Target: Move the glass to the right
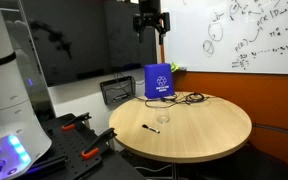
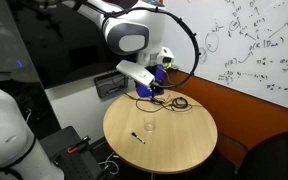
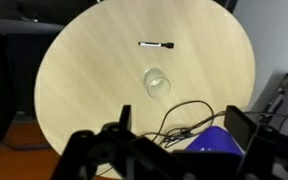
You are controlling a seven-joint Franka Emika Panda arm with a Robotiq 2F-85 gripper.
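Two fingers of the gripper [image 3: 178,112] stood wide apart in the wrist view, holding nothing. The glass [image 3: 156,83] stood upright near the middle of the round table [image 3: 74,90], between the black marker [image 3: 157,45] and the cables [image 3: 184,105] (only faint in both exterior views). The blue bin [image 1: 158,82] showed whole in an exterior view, whereas the arm [image 2: 134,40] covered most of it elsewhere.
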